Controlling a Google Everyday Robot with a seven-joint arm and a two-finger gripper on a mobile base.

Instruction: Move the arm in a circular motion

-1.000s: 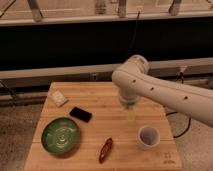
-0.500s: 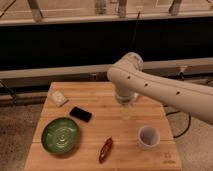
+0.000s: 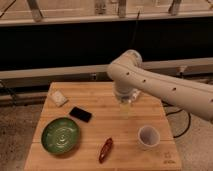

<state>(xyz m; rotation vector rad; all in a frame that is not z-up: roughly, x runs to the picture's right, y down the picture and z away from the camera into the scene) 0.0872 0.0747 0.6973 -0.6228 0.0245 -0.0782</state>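
The arm (image 3: 160, 87) is reaching in from 3 o'clock, its tool (image 3: 126, 107) hanging over the tabletop (image 3: 100, 100) centre; whether it is spread I cannot tell. A cup (image 3: 148, 136) is sitting at 5 o'clock, a green plate (image 3: 60, 135) at 8 o'clock

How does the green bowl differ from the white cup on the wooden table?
The green bowl is wide and shallow; the white cup is narrow and taller. The bowl is green with rings inside; the cup is plain white. The bowl sits at picture left, the cup at picture right. Both stand upright on the table, apart from the gripper hanging over the table's middle.
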